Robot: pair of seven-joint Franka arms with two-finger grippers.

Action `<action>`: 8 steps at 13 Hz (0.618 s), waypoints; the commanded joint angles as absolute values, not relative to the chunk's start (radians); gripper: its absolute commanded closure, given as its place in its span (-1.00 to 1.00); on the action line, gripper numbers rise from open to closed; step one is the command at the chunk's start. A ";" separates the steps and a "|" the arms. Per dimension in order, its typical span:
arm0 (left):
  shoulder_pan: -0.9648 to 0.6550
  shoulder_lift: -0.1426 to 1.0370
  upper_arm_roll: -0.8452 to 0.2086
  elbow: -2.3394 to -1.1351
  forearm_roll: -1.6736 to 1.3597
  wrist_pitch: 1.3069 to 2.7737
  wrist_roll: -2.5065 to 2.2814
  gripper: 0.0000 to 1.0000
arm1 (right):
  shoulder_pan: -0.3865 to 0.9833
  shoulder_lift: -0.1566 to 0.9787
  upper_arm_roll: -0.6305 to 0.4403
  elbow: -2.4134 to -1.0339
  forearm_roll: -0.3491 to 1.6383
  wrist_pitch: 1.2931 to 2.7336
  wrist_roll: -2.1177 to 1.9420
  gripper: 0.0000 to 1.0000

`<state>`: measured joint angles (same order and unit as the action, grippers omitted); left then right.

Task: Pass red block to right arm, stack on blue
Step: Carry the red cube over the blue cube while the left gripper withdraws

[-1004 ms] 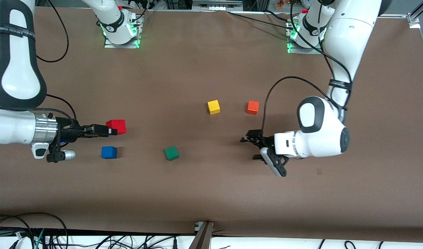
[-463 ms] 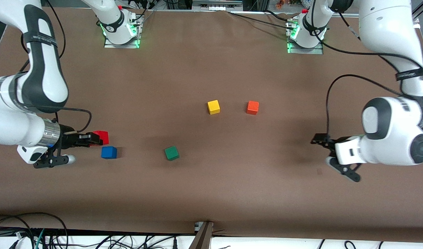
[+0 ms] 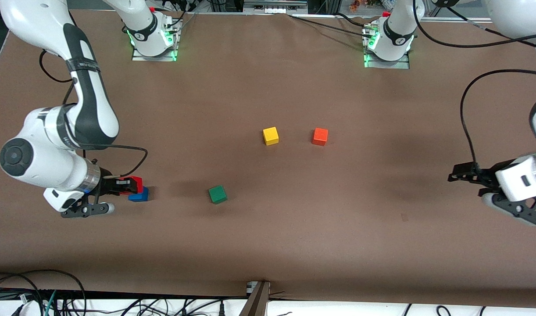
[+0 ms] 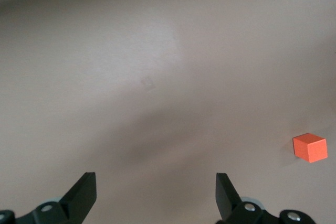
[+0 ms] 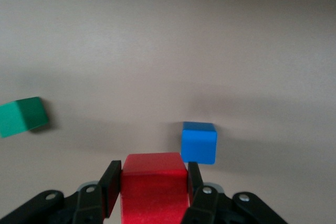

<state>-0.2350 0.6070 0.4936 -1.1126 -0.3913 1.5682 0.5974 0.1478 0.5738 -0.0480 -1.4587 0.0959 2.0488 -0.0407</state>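
My right gripper (image 3: 126, 186) is shut on the red block (image 3: 134, 183), holding it in the air over the blue block (image 3: 139, 195) at the right arm's end of the table. In the right wrist view the red block (image 5: 154, 184) sits clamped between the black fingers (image 5: 111, 184), with the blue block (image 5: 199, 142) on the table just past it. My left gripper (image 3: 463, 177) is open and empty, in the air at the left arm's end of the table. Its fingertips (image 4: 84, 192) show wide apart over bare table.
A green cube (image 3: 217, 194) lies near the table's middle, also in the right wrist view (image 5: 23, 116). A yellow cube (image 3: 270, 135) and an orange cube (image 3: 320, 136) lie farther from the front camera. The orange cube shows in the left wrist view (image 4: 310, 147).
My right gripper has carried the red block down and over the blue block. My left arm has drawn back toward its own end of the table, its gripper still open.
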 commanded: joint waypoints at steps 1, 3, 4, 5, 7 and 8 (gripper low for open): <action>-0.239 0.546 0.526 -1.106 -0.368 1.552 0.583 -1.00 | 0.146 0.555 -0.048 -1.579 0.045 2.187 -0.009 0.68; -0.242 0.523 0.531 -1.106 -0.365 1.545 0.578 -1.00 | 0.144 0.548 -0.049 -1.627 0.044 2.253 -0.012 0.68; -0.244 0.520 0.531 -1.106 -0.365 1.523 0.568 -1.00 | 0.144 0.548 -0.049 -1.632 0.044 2.258 -0.009 0.68; -0.248 0.508 0.531 -1.106 -0.365 1.505 0.510 -1.00 | 0.146 0.549 -0.055 -1.638 0.038 2.273 -0.009 0.68; -0.255 0.456 0.514 -1.112 -0.323 1.468 0.286 -1.00 | 0.146 0.551 -0.058 -1.669 0.037 2.308 -0.011 0.68; -0.250 0.419 0.471 -1.124 -0.267 1.467 0.196 -1.00 | 0.146 0.551 -0.061 -1.683 0.035 2.322 -0.011 0.68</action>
<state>-0.2443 0.4905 0.5182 -1.1056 -0.3545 1.4934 0.3529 0.1459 0.5800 -0.0573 -1.6254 0.0585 2.2832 -0.0304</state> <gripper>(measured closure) 0.000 0.449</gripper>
